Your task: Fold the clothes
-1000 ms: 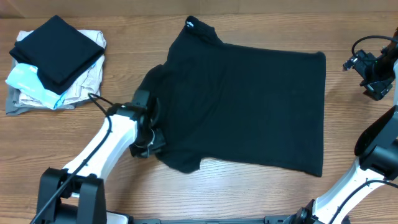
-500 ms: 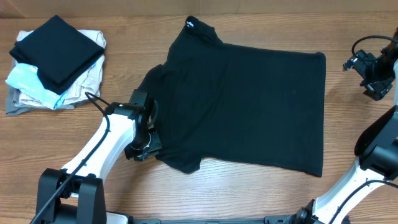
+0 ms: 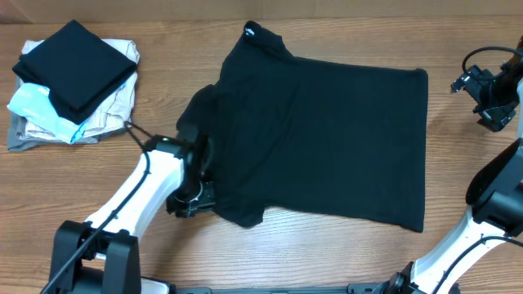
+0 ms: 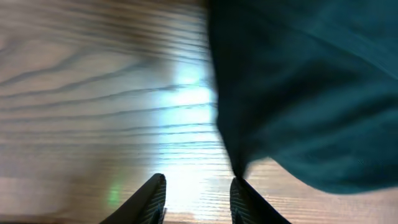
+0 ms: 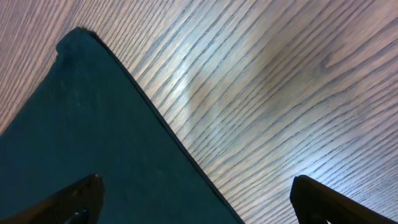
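Overhead cam: black shirt lies spread flat on wooden table, collar toward left, sleeve by left arm rumpled.
- left gripper at that sleeve's edge, fingers a bit apart, only wood between them, nothing pinched
- right gripper over bare table right of shirt's hem, fingers spread wide, empty
- stack of folded garments far left, well apart from shirt

Count: 1 black shirt; 1 pile of folded garments left of shirt, 4 colours visible (black, light-blue, beige, grey); 2 arms, left arm and right arm, flanking shirt.
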`<action>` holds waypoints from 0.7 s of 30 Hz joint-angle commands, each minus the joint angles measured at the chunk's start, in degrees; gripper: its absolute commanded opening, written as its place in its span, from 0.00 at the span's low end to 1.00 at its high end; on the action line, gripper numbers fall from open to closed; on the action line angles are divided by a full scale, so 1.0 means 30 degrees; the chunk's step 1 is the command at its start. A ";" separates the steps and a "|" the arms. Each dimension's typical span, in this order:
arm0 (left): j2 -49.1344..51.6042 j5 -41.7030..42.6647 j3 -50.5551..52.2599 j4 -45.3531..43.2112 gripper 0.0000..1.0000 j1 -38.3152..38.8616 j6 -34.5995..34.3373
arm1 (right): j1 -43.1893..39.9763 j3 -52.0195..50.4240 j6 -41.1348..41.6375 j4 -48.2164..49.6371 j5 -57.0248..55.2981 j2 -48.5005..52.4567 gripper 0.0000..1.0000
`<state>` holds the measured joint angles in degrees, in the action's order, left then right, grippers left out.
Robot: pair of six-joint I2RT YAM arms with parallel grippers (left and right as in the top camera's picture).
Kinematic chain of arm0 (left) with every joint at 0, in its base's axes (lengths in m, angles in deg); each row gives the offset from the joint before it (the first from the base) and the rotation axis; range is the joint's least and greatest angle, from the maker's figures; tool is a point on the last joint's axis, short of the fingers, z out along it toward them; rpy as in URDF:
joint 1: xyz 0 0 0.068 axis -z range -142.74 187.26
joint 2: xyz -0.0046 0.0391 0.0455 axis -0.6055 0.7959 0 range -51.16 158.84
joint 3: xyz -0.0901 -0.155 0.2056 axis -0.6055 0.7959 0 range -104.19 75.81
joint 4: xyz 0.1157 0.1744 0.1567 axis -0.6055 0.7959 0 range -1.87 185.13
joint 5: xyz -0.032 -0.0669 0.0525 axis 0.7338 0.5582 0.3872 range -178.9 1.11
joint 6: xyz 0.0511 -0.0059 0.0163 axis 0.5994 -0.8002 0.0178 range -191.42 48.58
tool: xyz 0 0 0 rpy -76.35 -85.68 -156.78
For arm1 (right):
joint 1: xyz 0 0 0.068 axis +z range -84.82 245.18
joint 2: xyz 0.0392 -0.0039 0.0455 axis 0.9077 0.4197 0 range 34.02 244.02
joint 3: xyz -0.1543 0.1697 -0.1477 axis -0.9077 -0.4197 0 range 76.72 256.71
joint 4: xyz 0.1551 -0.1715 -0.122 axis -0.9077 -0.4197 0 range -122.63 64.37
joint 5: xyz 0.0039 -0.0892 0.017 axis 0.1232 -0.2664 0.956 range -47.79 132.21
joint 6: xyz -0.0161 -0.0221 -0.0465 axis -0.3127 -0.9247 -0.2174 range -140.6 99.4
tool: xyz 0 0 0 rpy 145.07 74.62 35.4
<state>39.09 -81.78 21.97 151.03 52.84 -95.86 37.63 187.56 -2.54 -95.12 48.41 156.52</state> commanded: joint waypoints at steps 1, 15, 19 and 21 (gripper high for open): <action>-0.0022 0.0641 -0.0211 -0.0612 0.40 0.1195 0.1086 | 0.0051 0.0029 0.0131 0.0087 0.0087 -0.0532 1.00; 0.0044 0.3133 0.2266 -0.4903 0.52 0.1982 -0.1450 | 0.0051 0.0029 0.0131 0.0087 0.0087 -0.0532 1.00; 0.0066 0.3155 0.2317 -0.4918 0.52 0.1982 -0.1450 | 0.0051 0.0029 0.0131 0.0095 0.0087 -0.0532 1.00; 0.0073 0.3155 0.2317 -0.4918 0.53 0.1982 -0.1457 | 0.0051 0.0029 0.0131 0.0087 0.0087 -0.0532 1.00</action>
<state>39.09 -74.04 28.57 136.47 58.63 -99.10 37.63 187.56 -2.56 -95.10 48.39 156.52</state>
